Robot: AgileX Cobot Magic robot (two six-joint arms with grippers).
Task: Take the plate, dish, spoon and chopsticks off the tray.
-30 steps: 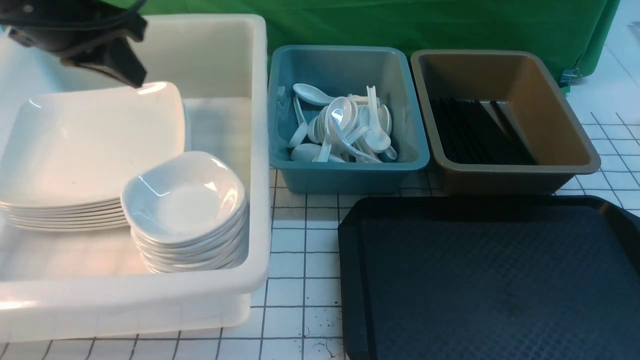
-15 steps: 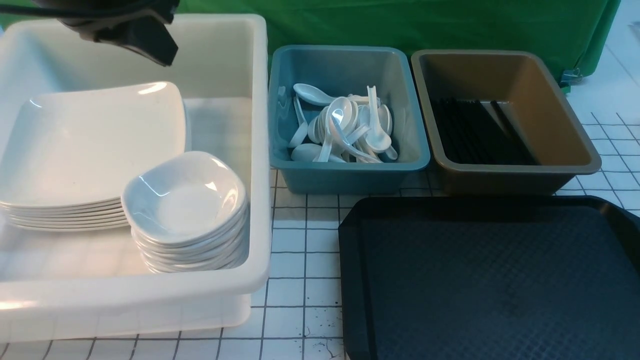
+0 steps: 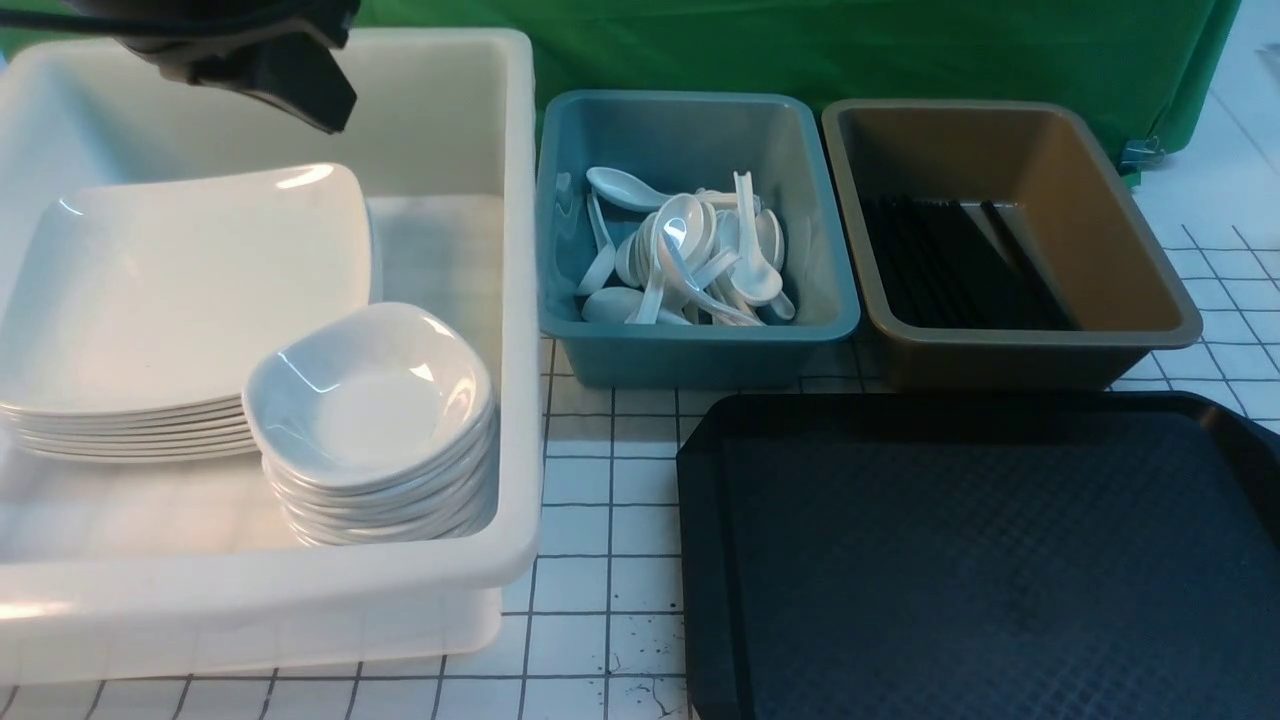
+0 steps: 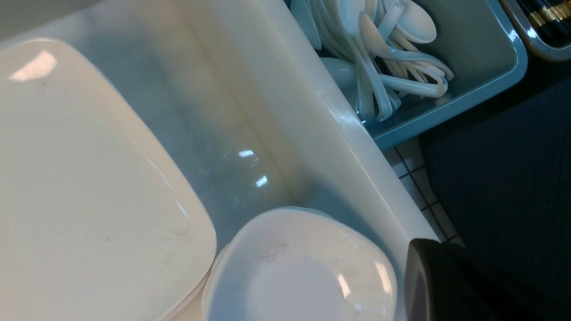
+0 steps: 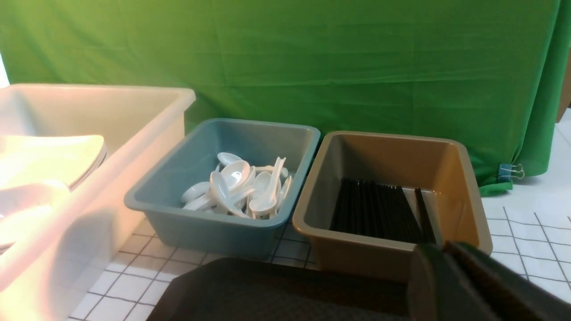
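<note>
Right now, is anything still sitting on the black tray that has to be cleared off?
Nothing visible does. The black tray shows only bare textured surface, though its near edge runs out of view. Plates and small dishes are stacked in the white tub, spoons in the teal bin, chopsticks in the brown bin.

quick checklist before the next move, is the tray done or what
1. Tray bare: ok for the part in view; its near and right edges are cut off.
2. Plate on the stack in the white bin: ok.
3. Dishes stacked beside it: ok.
4. Spoons in the teal bin: ok.
5. Chopsticks in the brown bin: ok.
6. Left hand shut, nothing seen in it, above the white bin: ok. Right hand open or shut: cannot tell.
</note>
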